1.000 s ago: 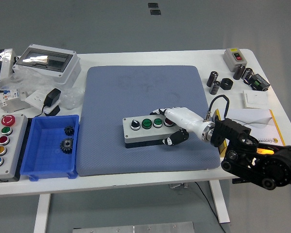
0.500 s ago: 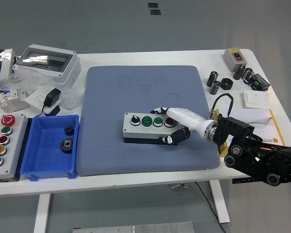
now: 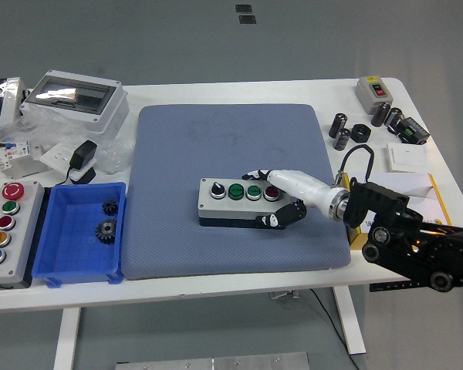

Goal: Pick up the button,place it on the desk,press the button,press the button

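Note:
A grey button box (image 3: pixel 238 201) with a black selector knob, two green buttons and a red button lies on the blue mat (image 3: pixel 235 185). My right hand (image 3: pixel 278 196), white with black fingertips, comes in from the right and is closed around the box's right end: its fingers (image 3: pixel 256 175) curl over the far edge beside the red button, and the thumb (image 3: pixel 282 216) presses the near side. The box rests flat on the mat. My left arm does not show.
A blue bin (image 3: pixel 81 235) holding two black gears sits at the left, with a larger five-button station (image 3: pixel 6 233) beside it. A clear-lidded enclosure (image 3: pixel 76 100) and loose parts fill the back left. Black cylinders (image 3: pixel 342 129), a small switch box (image 3: pixel 373 90) and papers (image 3: pixel 407 196) lie at right.
My right hand and the button box have shifted slightly to the right and a little away from me on the mat. The arm's wrist has pulled back toward the right.

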